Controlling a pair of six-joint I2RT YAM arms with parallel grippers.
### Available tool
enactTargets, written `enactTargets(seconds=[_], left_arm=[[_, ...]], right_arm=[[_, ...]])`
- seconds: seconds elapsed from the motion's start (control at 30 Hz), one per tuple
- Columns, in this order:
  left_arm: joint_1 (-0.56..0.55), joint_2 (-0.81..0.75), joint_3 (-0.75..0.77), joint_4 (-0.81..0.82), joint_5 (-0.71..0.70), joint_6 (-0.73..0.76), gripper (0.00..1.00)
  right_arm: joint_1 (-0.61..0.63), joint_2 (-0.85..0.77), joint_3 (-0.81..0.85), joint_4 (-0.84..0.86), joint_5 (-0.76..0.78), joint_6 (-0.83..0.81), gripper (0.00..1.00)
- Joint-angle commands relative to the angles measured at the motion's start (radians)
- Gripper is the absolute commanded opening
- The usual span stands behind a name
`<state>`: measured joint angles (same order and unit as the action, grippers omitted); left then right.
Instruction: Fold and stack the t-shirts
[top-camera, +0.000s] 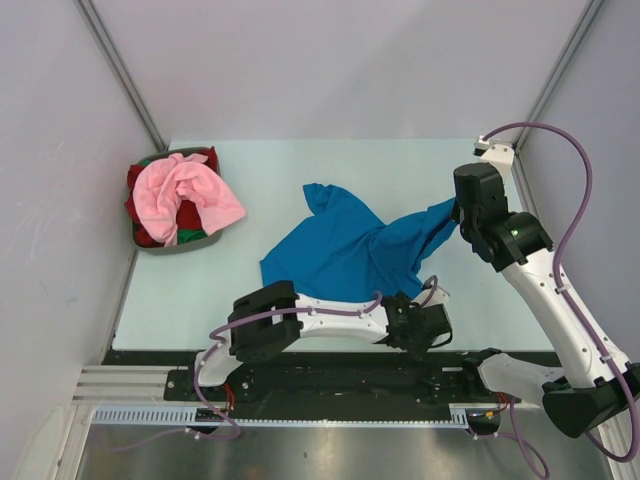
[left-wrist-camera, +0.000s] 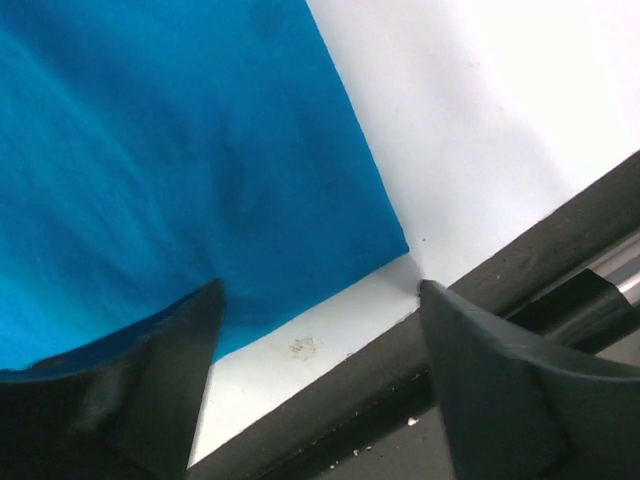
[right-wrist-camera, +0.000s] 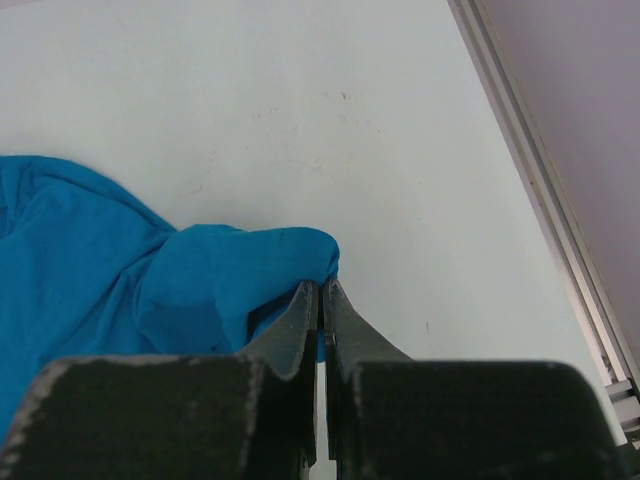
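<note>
Blue t-shirt (top-camera: 345, 250): loosely spread and rumpled in the middle of the table (top-camera: 250, 170); stretched roughly left to right, from its near-left hem to the pinched right end.
Right gripper (right-wrist-camera: 322, 290): fingers pressed together on a bunched fold at the shirt's right end, where the cloth rises off the surface.
Left gripper (left-wrist-camera: 320, 288): fingers wide apart, holding nothing, low by the table's near edge.
Key relation: the near hem corner (left-wrist-camera: 400, 245) lies just ahead of the left fingers, within their gap (cloth fills the left of that wrist view); the left arm is the nearer one.
Judged next need: close on that corner so both ends can be pulled flat.
Pink t-shirt (top-camera: 185, 195), red t-shirt (top-camera: 140, 205): heaped in the basket (top-camera: 190, 245), far left, well apart from both grippers.
</note>
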<state>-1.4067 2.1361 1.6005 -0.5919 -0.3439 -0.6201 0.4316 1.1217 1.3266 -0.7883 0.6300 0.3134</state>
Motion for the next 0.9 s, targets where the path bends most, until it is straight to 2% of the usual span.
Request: enactTargets(seconds=[0.0, 0.07, 0.1, 0.27, 0.37, 0.4, 0.43, 0.57, 0.73, 0.87], left_arm=[[0.018, 0.021, 0.029, 0.017, -0.038, 0.026, 0.77], [0.029, 0.021, 0.015, 0.026, -0.035, 0.031, 0.68], [0.04, 0.018, 0.0, 0.038, -0.03, 0.034, 0.59], [0.063, 0.007, -0.034, 0.058, -0.04, 0.042, 0.41], [0.074, -0.002, -0.065, 0.073, -0.04, 0.048, 0.23], [0.078, -0.011, -0.071, 0.078, -0.044, 0.046, 0.05], [0.078, -0.018, -0.077, 0.073, -0.055, 0.04, 0.0], [0.081, -0.106, -0.129, 0.069, -0.067, 0.043, 0.0], [0.074, -0.349, -0.155, -0.006, -0.095, 0.06, 0.0], [0.071, -0.55, -0.152, -0.075, -0.129, 0.088, 0.0]], right_arm=[[-0.007, -0.022, -0.003, 0.027, 0.01, -0.002, 0.0], [-0.007, -0.022, -0.003, 0.027, 0.011, -0.005, 0.0], [-0.007, -0.022, -0.004, 0.027, 0.01, -0.007, 0.0], [-0.007, -0.02, -0.007, 0.029, 0.01, -0.004, 0.0], [-0.007, -0.019, -0.009, 0.029, 0.01, -0.002, 0.0], [-0.007, -0.019, -0.009, 0.032, 0.01, -0.002, 0.0], [-0.007, -0.017, -0.009, 0.031, 0.008, -0.002, 0.0], [-0.007, -0.017, -0.01, 0.035, 0.011, -0.002, 0.0], [-0.007, -0.051, -0.009, 0.067, -0.029, -0.005, 0.0], [-0.007, -0.14, -0.009, 0.159, -0.105, -0.03, 0.0]])
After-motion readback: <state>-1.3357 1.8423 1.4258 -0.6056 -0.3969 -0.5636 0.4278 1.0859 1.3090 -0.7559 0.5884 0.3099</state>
